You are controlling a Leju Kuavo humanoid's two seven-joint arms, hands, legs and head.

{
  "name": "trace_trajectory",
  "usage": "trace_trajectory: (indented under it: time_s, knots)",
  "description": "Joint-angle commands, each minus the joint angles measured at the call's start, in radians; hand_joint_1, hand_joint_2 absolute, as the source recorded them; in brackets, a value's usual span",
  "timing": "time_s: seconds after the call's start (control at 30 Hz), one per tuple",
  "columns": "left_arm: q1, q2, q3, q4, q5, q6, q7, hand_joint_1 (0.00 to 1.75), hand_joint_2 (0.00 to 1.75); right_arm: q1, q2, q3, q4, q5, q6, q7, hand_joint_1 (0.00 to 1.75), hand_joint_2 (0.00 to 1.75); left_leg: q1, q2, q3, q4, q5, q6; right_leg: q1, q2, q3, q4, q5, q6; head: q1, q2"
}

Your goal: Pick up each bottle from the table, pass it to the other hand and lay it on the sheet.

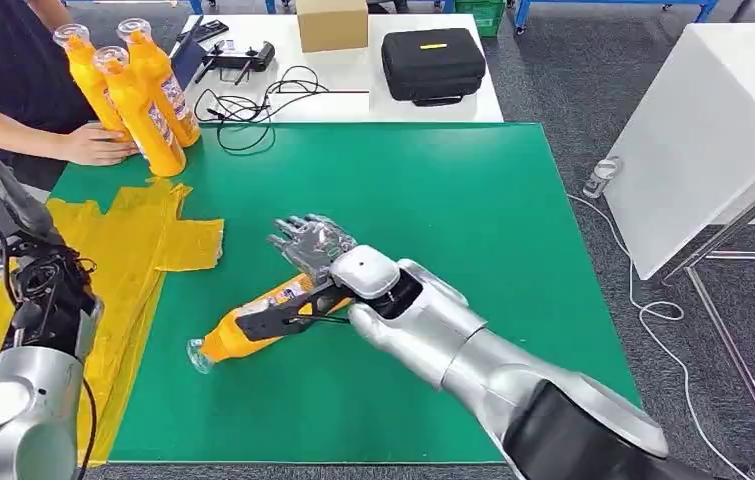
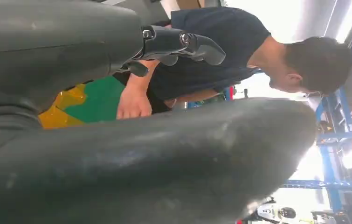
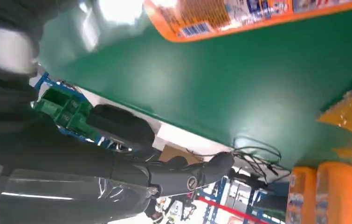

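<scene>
Your right hand (image 1: 315,250) reaches in from the near right, fingers spread and holding nothing, over the orange plastic bottle (image 1: 253,322) lying on the green mat (image 1: 473,230). Your left hand (image 2: 178,46) hangs released at the left, beside the yellow sheet (image 1: 143,250).

Bench (image 1: 433,200): one bottle (image 1: 253,325) lies on its side near the front centre, cap toward the sheet (image 1: 143,250), which covers the left part of the bench. Right hand (image 1: 318,250) rests over the bottle's far end. Three upright bottles (image 1: 138,85) stand clustered at the far left corner, a person's hand (image 1: 98,145) touching them. Behind the bench, a second table (image 1: 343,85) carries cables (image 1: 253,100), a cardboard box (image 1: 333,22) and a case (image 1: 433,65).
</scene>
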Motion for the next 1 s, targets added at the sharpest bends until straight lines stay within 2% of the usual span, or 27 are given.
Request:
trace_trajectory:
  time_s: [0.03, 0.47, 1.0]
  knots:
    - [-0.051, -0.017, -0.030, 0.058, 0.020, -0.016, -0.006, 0.00, 0.00, -0.017, 0.020, -0.011, 0.104, -0.004, 0.023, -0.015, 0.00, 1.75, 0.001, -0.002, 0.001, 0.001, -0.001, -0.001, 0.001, -0.004, 0.003, 0.000, -0.001, 0.001, 0.000, 0.000]
    - [-0.061, -0.026, -0.041, 0.051, 0.023, -0.021, -0.012, 0.00, 0.00, -0.008, 0.022, -0.029, 0.115, -0.018, 0.039, -0.009, 0.00, 1.75, 0.001, -0.002, 0.001, 0.001, -0.001, -0.001, 0.001, -0.004, 0.002, 0.000, -0.002, 0.001, 0.000, 0.000]
    - [-0.080, -0.085, -0.096, 0.006, 0.039, -0.023, -0.026, 0.00, 0.00, 0.096, -0.019, -0.083, 0.161, -0.052, 0.117, 0.046, 0.00, 1.75, 0.001, -0.005, 0.001, 0.001, 0.000, 0.000, 0.001, -0.006, 0.003, -0.001, -0.001, 0.001, 0.000, 0.000]
